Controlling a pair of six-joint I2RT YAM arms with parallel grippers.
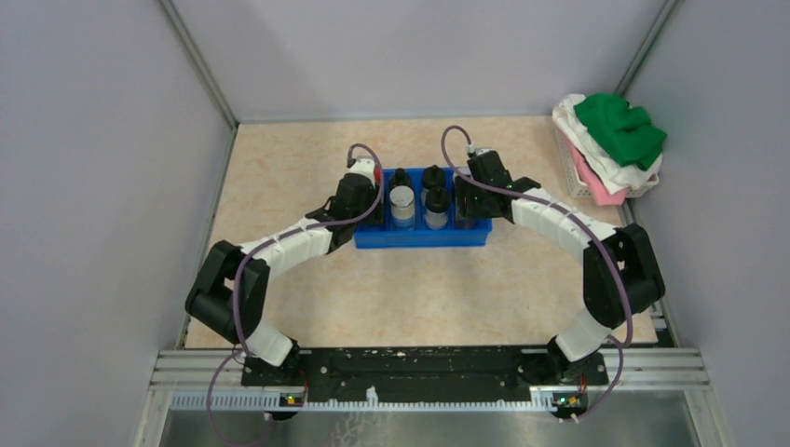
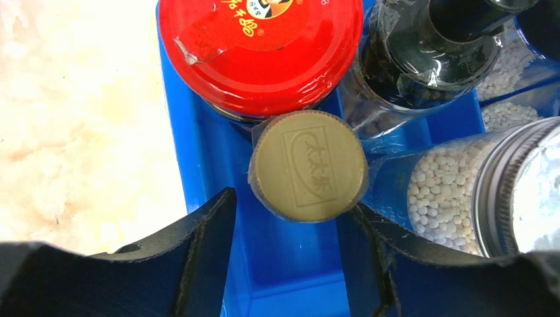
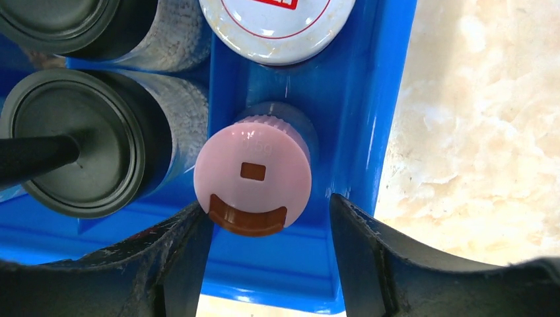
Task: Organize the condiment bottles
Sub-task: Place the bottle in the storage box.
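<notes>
blue rectangular plastic tray holds all the condiment bottles, a spread gripper at each end

left gripper, jaws apart and holding nothing, straddles the tan-capped small bottle at the tray's left end. closing off-centre could shove it into the red-lidded jar just beyond. right gripper, also spread and empty, brackets the pink-capped small bottle at the right end. its outer finger looks to be over the tray's side wall, so a descent may snag the wall and drag the tray. counted: one tray, two grippers, eight bottles. these are the red-lidded jar, tan-capped bottle, dark black-capped bottle, silver-capped jar of white beads, two black-capped clear bottles, white-lidded jar and pink-capped bottle.
</notes>
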